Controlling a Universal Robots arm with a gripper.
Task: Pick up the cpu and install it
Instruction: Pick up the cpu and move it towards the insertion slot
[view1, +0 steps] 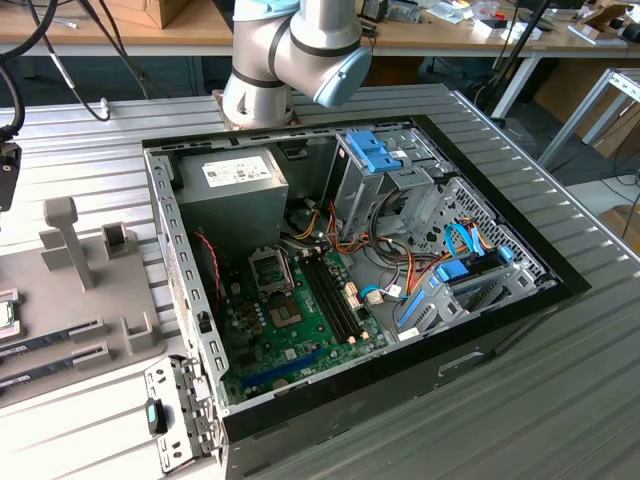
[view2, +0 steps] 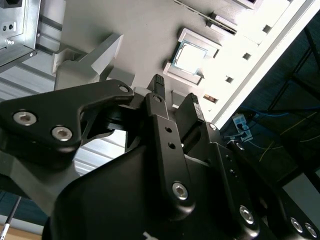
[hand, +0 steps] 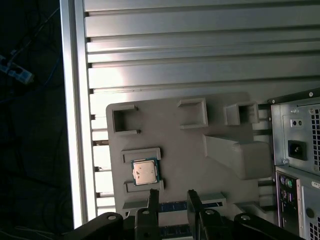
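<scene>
Exterior view: arm (view1: 292, 48) behind open computer case (view1: 163, 225). Socket frame (view1: 270, 268) on motherboard looks unfilled.

First wrist view: cpu (hand: 145, 171) flat in recess of grey fixture plate (hand: 180, 135), beside case. Gripper (hand: 172, 199) near cpu, fingers parted, empty.

Second wrist view: cpu (view2: 190, 56) ahead of gripper (view2: 176, 95), not touching.

Judgement: cpu light, rigid, underside fragile. Take by opposite edges, level.

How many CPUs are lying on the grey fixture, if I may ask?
1: the cpu lies in its recess on the grey fixture, near the gripper.
</scene>
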